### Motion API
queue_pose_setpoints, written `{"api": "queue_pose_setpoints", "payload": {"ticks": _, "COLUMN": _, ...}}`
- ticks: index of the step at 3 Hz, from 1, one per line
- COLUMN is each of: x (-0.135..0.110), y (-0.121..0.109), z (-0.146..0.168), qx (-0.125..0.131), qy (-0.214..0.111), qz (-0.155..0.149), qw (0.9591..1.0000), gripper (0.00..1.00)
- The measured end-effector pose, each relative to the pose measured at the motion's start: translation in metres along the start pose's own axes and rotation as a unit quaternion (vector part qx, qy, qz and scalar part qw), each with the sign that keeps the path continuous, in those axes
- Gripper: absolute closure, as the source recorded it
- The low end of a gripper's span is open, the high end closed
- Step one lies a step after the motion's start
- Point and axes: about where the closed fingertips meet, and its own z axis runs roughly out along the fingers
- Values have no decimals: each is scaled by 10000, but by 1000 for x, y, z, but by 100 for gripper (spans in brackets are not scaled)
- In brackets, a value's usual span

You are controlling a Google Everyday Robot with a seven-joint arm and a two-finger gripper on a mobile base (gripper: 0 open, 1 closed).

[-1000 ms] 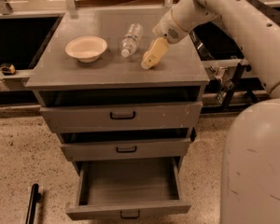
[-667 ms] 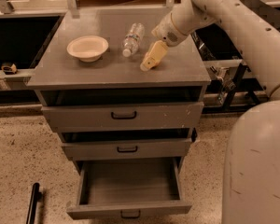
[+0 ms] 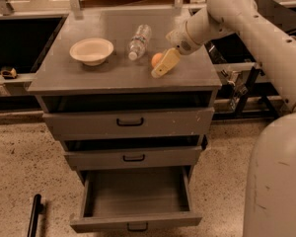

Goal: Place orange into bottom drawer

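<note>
The orange sits on the grey cabinet top, right of centre, partly covered by my gripper. My gripper is down at the cabinet top, right against the orange's right side, with its cream tip pointing to the front left. The arm comes in from the upper right. The bottom drawer is pulled out at the foot of the cabinet, and I see nothing inside its tray.
A cream bowl stands at the left of the cabinet top. A clear water bottle lies just behind and left of the orange. The top drawer and middle drawer are slightly ajar. A dark bar lies on the floor at the left.
The orange now shows at the gripper's left side; earlier the gripper covered it. The gripper has stayed at about the same spot on the cabinet top.
</note>
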Motion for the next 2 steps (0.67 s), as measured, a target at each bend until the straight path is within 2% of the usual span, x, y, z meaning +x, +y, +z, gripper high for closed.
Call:
{"api": "queue_pose_setpoints", "payload": {"ticks": 1, "x": 4, "y": -3, "z": 2, "qx": 42, "qy": -118, "qz": 58, "qw": 9999, "gripper": 14}}
{"api": "queue_pose_setpoints", "payload": {"ticks": 2, "x": 10, "y": -5, "z": 4, "qx": 40, "qy": -249, "qz": 159, "qw": 9996, "gripper": 38}}
